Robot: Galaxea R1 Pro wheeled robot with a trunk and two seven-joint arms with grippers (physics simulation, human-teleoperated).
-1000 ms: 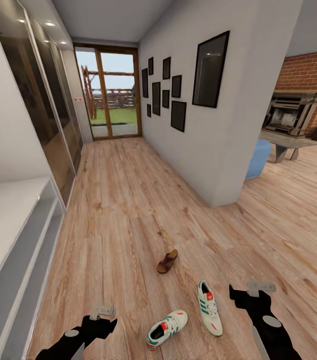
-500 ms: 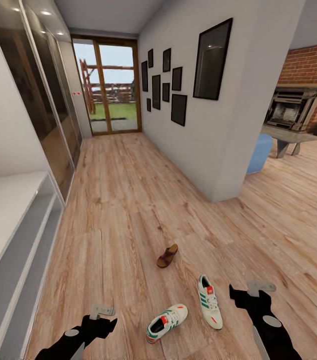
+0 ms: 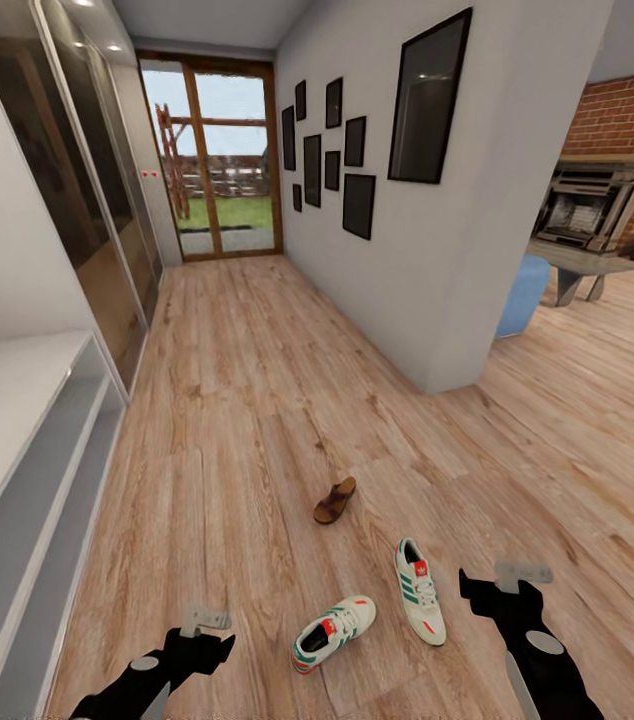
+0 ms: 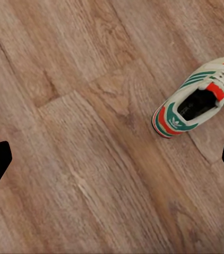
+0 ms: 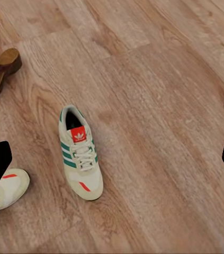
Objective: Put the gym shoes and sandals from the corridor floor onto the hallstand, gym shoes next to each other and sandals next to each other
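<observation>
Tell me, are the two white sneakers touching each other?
Apart. The head view shows bare floor between the left sneaker and the right sneaker; the right wrist view shows the same gap.

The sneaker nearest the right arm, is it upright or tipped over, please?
Upright: the sneaker rests sole-down on the floor, laces and red tongue patch facing up.

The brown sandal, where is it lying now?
In the head view the sandal lies on the floor mid-corridor, just beyond the two gym shoes, well right of the rack.
</observation>
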